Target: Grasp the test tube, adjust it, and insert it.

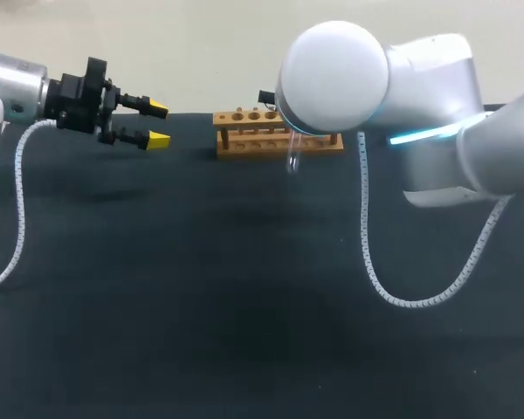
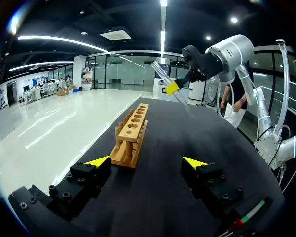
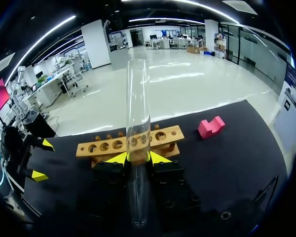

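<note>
The clear glass test tube [image 3: 138,113] stands between the yellow tips of my right gripper [image 3: 137,158], which is shut on it near its lower half. In the left wrist view the same right gripper [image 2: 173,87] holds the test tube [image 2: 160,74] tilted above the far end of the wooden rack [image 2: 132,132]. In the head view my right arm's big joint hides that gripper, and only the test tube's end [image 1: 293,157] shows in front of the rack [image 1: 275,133]. My left gripper [image 1: 155,125] hangs open and empty to the left of the rack.
The rack [image 3: 130,143] has a row of several holes along its top. A pink block [image 3: 210,127] lies on the black tabletop beyond the rack's end. White coiled cables [image 1: 367,227] hang from both arms.
</note>
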